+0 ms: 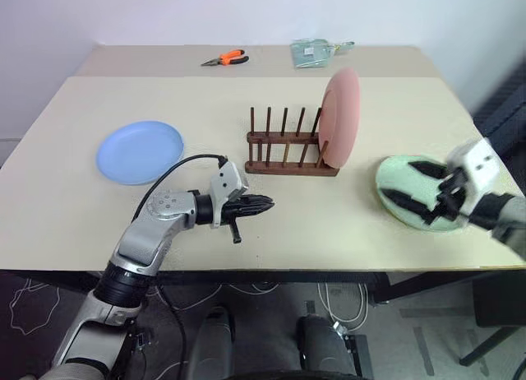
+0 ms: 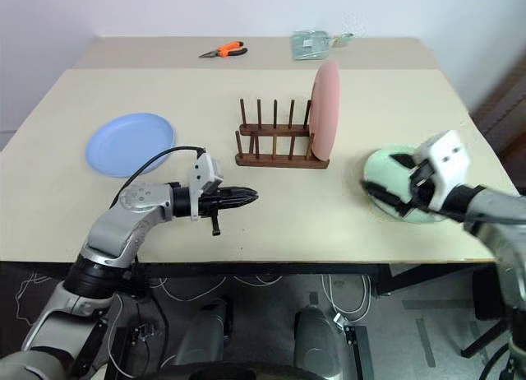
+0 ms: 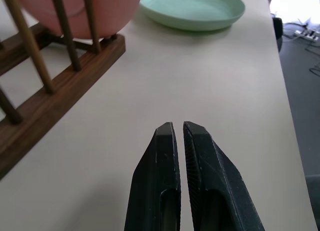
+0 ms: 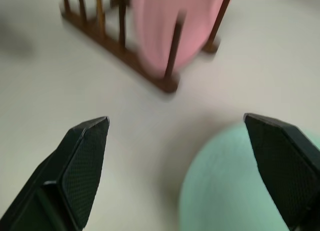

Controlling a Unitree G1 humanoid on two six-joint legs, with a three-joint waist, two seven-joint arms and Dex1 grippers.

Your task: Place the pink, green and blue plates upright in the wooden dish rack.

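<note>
The pink plate [image 1: 339, 117] stands upright in the right end of the wooden dish rack [image 1: 289, 143] at the table's middle. Flat on the table at the right lies the green plate [image 1: 403, 187], and my right gripper [image 1: 417, 187] hovers over it, open, with wide-spread fingers [image 4: 82, 163] and nothing between them. The blue plate [image 1: 140, 151] rests flat at the left. In front of the rack, my left gripper [image 1: 265, 203] is shut and empty, pointing right, just above the tabletop; its wrist view shows the fingertips [image 3: 171, 136] pressed together.
Orange-handled pliers [image 1: 225, 58] and a clear bag [image 1: 312, 52] lie on the far table. The near table edge [image 1: 263, 270] runs beneath both arms. Several rack slots left of the pink plate hold nothing.
</note>
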